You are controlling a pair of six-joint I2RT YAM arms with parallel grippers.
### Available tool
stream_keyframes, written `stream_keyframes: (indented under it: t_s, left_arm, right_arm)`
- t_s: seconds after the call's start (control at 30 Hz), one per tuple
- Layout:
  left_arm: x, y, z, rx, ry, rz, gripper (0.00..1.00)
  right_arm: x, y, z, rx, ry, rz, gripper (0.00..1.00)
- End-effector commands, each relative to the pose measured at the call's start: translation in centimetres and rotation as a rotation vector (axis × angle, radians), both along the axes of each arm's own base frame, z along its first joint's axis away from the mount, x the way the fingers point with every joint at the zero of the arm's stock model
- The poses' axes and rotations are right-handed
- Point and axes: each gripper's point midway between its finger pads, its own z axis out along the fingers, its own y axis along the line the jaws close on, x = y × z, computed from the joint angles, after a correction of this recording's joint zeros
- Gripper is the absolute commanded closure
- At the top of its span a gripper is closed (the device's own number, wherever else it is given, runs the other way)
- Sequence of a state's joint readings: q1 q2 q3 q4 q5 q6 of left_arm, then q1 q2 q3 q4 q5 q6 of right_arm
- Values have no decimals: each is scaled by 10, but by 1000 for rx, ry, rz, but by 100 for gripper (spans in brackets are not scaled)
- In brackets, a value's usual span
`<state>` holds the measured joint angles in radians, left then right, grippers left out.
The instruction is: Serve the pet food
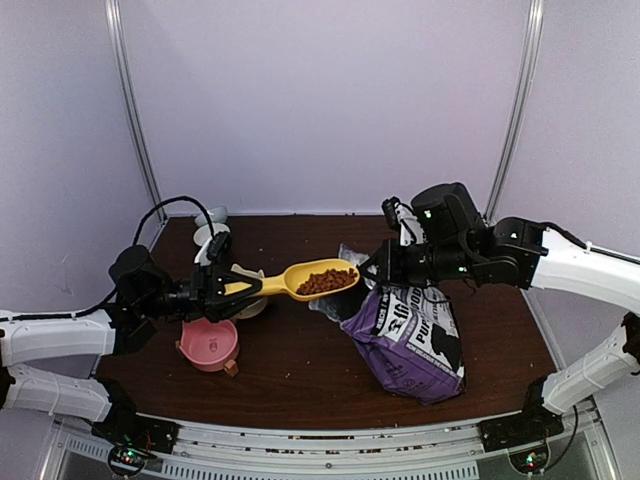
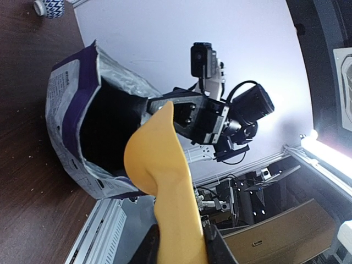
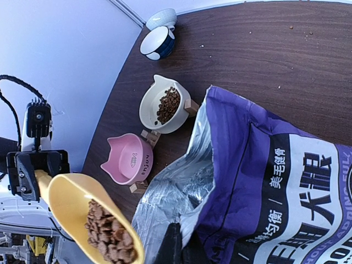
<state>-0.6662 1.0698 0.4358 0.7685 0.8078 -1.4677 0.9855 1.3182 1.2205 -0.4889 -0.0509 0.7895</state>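
My left gripper [image 1: 228, 286] is shut on the handle of a yellow scoop [image 1: 300, 280], which hangs level above the table. A heap of pet food [image 1: 326, 281] fills the scoop bowl, just left of the bag's mouth. In the left wrist view the scoop [image 2: 162, 165] runs up from between my fingers [image 2: 184, 242] toward the open bag [image 2: 71, 104]. My right gripper [image 3: 184, 247] is shut on the silver-lined rim of the purple-and-white bag [image 3: 275, 181], holding the mouth open. The right wrist view also shows the loaded scoop [image 3: 71, 192] with its pet food [image 3: 110, 234].
A pink cat-ear bowl [image 3: 124, 165] stands empty below the scoop handle. A white bowl [image 3: 151, 118] beside it holds some kibble. Two small blue-and-white cups [image 3: 157, 41] sit in the far left corner. The bag [image 1: 410, 335] lies across the right half of the table.
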Motion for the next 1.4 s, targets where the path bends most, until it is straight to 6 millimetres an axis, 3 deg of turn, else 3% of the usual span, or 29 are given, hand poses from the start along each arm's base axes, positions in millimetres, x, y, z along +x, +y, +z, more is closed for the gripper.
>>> stream_keyframes:
  t_s: [0.0, 0.3, 0.5, 0.77, 0.97, 1.17, 1.37]
  left_arm:
    - [-14, 10, 48, -162, -144, -33, 100]
    - [-16, 13, 56, -225, -128, -39, 100]
    - [-1, 17, 43, -153, -96, 47, 100]
    - [31, 57, 17, -21, -49, 256, 100]
    - [50, 99, -17, 50, 33, 416, 100]
    - [64, 138, -45, 118, 101, 564, 100]
    - [70, 161, -80, 191, 169, 646, 100]
  right_arm:
    - [9, -3, 34, 96, -82, -34, 100]
    - [8, -5, 33, 96, -80, -37, 100]
    - [8, -7, 33, 95, -80, -44, 100]
    - [9, -7, 30, 87, -76, -47, 100]
    - [10, -6, 31, 89, -76, -45, 100]
    - [11, -7, 29, 84, -73, -46, 100]
    - [11, -8, 29, 83, -74, -49, 100]
